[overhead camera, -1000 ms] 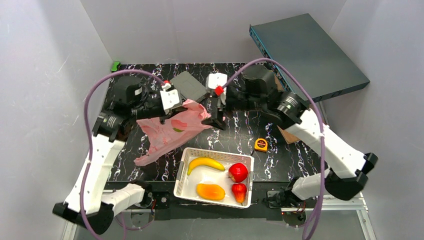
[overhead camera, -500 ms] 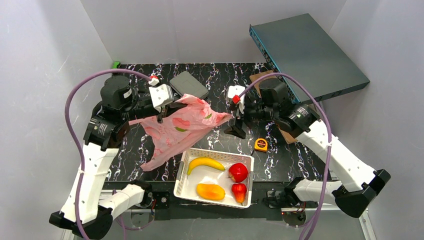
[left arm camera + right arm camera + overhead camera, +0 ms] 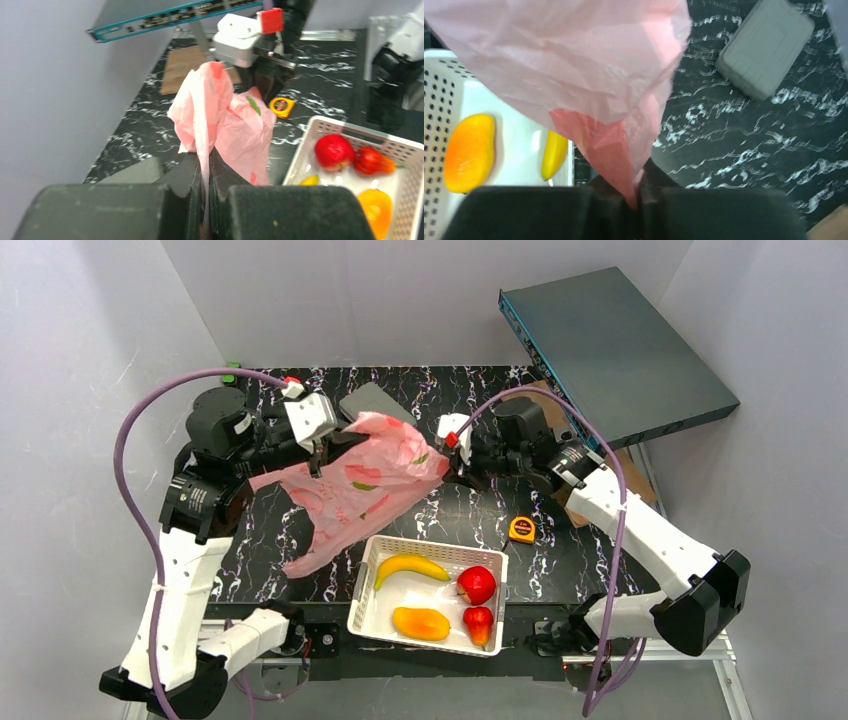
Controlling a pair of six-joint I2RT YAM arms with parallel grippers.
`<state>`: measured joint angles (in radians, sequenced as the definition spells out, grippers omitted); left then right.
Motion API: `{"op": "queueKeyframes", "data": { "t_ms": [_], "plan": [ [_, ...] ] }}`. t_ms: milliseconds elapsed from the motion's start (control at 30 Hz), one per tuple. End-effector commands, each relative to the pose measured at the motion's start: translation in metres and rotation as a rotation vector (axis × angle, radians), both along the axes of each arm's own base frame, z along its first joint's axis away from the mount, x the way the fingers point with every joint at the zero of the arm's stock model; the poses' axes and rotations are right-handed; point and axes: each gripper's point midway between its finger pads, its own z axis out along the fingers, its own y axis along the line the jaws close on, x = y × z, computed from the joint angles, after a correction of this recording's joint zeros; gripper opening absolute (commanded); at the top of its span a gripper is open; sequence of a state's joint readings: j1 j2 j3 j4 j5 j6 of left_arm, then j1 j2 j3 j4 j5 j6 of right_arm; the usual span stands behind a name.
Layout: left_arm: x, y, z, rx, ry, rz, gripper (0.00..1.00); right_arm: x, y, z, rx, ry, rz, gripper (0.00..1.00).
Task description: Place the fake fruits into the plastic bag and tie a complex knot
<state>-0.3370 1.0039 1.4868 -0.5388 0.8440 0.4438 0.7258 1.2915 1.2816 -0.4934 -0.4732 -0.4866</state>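
Observation:
The pink plastic bag (image 3: 360, 485) hangs stretched between both grippers above the black marbled table. My left gripper (image 3: 318, 455) is shut on its left top edge, with thin pink film pinched between the jaws (image 3: 206, 170). My right gripper (image 3: 447, 455) is shut on the bag's right corner (image 3: 639, 197). The fake fruits lie in the white basket (image 3: 365, 585) at the near edge: banana (image 3: 410, 567), mango (image 3: 421, 622), apple (image 3: 477, 584) and a small red pointed fruit (image 3: 479, 623). No knot is in view.
A yellow tape measure (image 3: 521, 530) lies right of the bag. A grey box (image 3: 375, 408) sits at the back behind the bag. A dark flat device (image 3: 615, 345) leans at the back right, with cardboard (image 3: 575, 510) under the right arm.
My right gripper was open and away from the bag; it has moved down to the bag's right corner and shut on it. The left gripper has carried its end up.

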Motion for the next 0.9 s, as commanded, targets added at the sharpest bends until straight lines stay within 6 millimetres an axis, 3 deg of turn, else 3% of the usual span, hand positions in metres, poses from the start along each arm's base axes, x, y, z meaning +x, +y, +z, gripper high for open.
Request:
{"op": "queueKeyframes", "data": {
  "t_ms": [0,133,233,300,400,600,700,767,800,833,867],
  "plan": [
    [0.015,0.027,0.027,-0.059,-0.058,0.157,0.0,0.026,-0.031,-0.005,-0.018,-0.029,-0.094,0.01],
    [0.036,0.062,0.016,-0.062,-0.006,0.329,0.0,0.044,-0.052,0.015,0.009,-0.048,-0.187,0.01],
    [0.027,0.06,0.012,-0.036,0.015,0.281,0.18,0.051,-0.053,0.028,0.033,-0.084,-0.219,0.01],
    [0.011,0.045,0.012,-0.043,0.039,0.148,0.46,0.051,-0.048,0.035,0.044,-0.086,-0.209,0.01],
    [0.006,0.035,0.015,-0.071,0.096,0.061,0.73,0.055,-0.041,0.041,0.05,-0.1,-0.203,0.01],
    [0.033,0.032,0.021,-0.105,0.208,0.095,0.91,0.054,-0.032,0.05,0.059,-0.169,-0.159,0.01],
    [0.039,0.029,0.024,-0.113,0.232,0.075,0.91,0.053,-0.028,0.052,0.062,-0.18,-0.144,0.01],
    [0.04,0.026,0.024,-0.112,0.238,0.054,0.86,0.054,-0.025,0.056,0.067,-0.196,-0.139,0.01],
    [0.041,0.024,0.025,-0.113,0.239,0.047,0.74,0.056,-0.024,0.057,0.069,-0.204,-0.142,0.01],
    [0.042,0.024,0.029,-0.122,0.243,0.049,0.55,0.058,-0.024,0.058,0.067,-0.209,-0.147,0.01],
    [0.049,0.026,0.034,-0.142,0.256,0.089,0.24,0.062,-0.025,0.057,0.058,-0.219,-0.159,0.01]
  ]
}}
